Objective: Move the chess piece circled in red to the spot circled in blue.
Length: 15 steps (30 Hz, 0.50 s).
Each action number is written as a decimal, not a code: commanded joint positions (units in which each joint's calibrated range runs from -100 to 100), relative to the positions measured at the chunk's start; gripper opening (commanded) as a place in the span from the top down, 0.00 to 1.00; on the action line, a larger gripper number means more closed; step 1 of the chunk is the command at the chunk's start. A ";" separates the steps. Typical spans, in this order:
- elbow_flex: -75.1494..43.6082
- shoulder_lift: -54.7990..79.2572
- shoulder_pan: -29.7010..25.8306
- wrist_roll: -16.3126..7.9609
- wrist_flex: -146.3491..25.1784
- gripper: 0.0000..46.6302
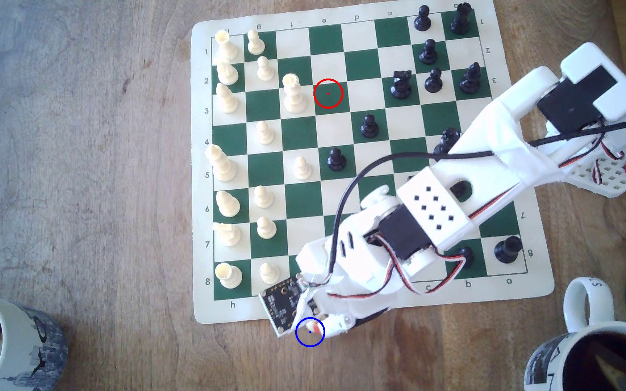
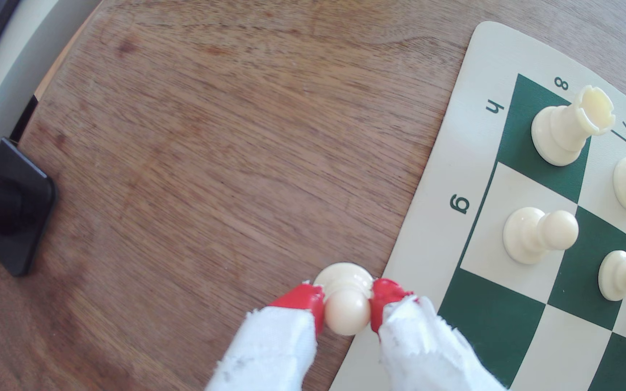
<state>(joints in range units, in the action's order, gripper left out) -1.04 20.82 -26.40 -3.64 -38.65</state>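
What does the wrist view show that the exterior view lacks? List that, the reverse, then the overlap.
Wrist view: red fingertips clamped on the pawn at its neck, its base over bare wood beside the mat. Exterior view: the blue ring at the gripper tip, the red ring on an empty green square, black pieces, two mugs. Both: the mat, wooden table, the corner rook.

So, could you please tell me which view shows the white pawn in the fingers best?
The wrist view: the white pawn is seen whole, its head clamped between the red-tipped fingers, base over bare wood beside the mat. In the exterior view the arm hides most of the pawn; a small part shows inside the blue circle.
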 commanded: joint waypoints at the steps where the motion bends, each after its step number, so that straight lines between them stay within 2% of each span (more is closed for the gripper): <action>1: -6.39 -0.70 0.00 0.10 0.89 0.98; 15: -6.94 1.76 0.08 0.10 1.79 0.96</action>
<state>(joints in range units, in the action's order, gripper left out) -3.21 23.42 -26.40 -3.59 -37.77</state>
